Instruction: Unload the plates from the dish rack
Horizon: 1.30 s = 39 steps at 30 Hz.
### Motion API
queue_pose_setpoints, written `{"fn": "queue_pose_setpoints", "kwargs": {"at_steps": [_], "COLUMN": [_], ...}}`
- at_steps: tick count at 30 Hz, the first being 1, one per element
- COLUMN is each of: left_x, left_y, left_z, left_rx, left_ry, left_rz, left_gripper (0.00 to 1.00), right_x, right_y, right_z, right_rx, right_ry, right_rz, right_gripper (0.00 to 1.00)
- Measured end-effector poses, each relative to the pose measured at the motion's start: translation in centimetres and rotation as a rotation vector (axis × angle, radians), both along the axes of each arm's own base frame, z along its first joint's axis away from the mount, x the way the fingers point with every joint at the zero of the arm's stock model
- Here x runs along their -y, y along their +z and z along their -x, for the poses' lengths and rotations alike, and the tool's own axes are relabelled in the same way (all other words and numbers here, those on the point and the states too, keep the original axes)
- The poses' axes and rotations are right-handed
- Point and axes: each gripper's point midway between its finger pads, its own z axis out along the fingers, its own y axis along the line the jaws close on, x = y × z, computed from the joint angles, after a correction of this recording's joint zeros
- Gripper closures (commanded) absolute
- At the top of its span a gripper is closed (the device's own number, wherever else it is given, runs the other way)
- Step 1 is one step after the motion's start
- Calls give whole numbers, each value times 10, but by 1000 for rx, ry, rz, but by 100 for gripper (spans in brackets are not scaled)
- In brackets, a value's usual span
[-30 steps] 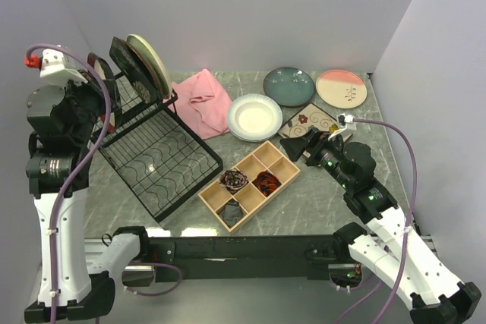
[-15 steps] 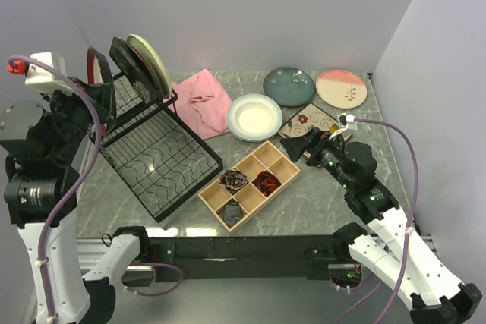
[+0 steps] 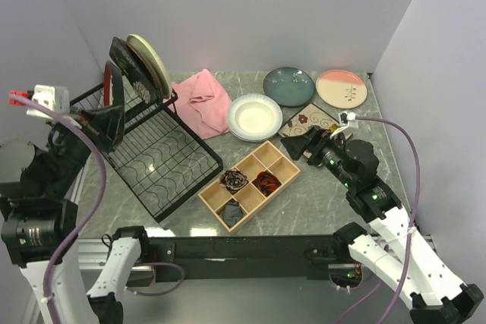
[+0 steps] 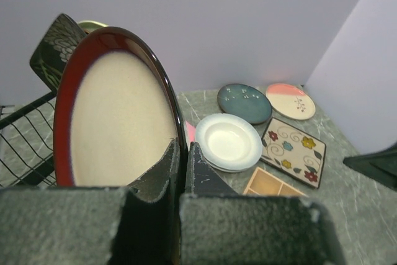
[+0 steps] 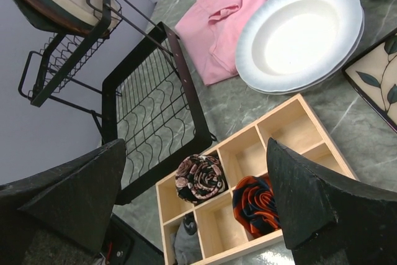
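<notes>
my left claw (image 4: 180, 164) pinches dark red plate (image 4: 118, 122) by rim only | risk: it pivots, slips, clips dish rack (image 3: 163, 158) wire | right claw (image 5: 195, 181) wide, empty

Dish rack (image 3: 156, 161) sits on the bench's (image 3: 304, 199) left, two upright plates (image 3: 140, 66) at its back end, a third plate (image 4: 118, 122) by its left rim. Rightward: cloth (image 3: 203, 100), deep plate (image 3: 254, 117), square plate (image 3: 307, 121). Behind them, a round plate (image 3: 288, 86), and a far-right plate (image 3: 341, 89) beside it. The compartment tray (image 3: 250, 184) lies in front.
</notes>
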Motion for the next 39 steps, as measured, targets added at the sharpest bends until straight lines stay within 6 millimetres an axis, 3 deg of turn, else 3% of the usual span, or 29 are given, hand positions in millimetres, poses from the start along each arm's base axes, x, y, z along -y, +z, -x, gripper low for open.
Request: {"fn": "queue_pose_setpoints", "kwargs": {"at_steps": [8, 16, 22, 32, 39], "left_x": [12, 20, 24, 35, 37], "left_y": [-15, -14, 14, 27, 53], "left_z": [15, 13, 1, 7, -10], "left_rx": [-12, -31, -7, 22, 40], "left_ry": [-68, -124, -166, -248, -296], "left_rz": [7, 27, 35, 66, 87], "left_gripper": [99, 99, 99, 99, 99], "right_x": [-5, -3, -3, -8, -9], "right_y": [19, 19, 17, 30, 35], "right_z": [-1, 1, 1, -7, -10], "right_rx": [8, 4, -3, -5, -2], "right_ry": [23, 22, 21, 24, 22], "right_rz": [-8, -3, 2, 3, 2], "right_gripper": [0, 0, 0, 0, 0]}}
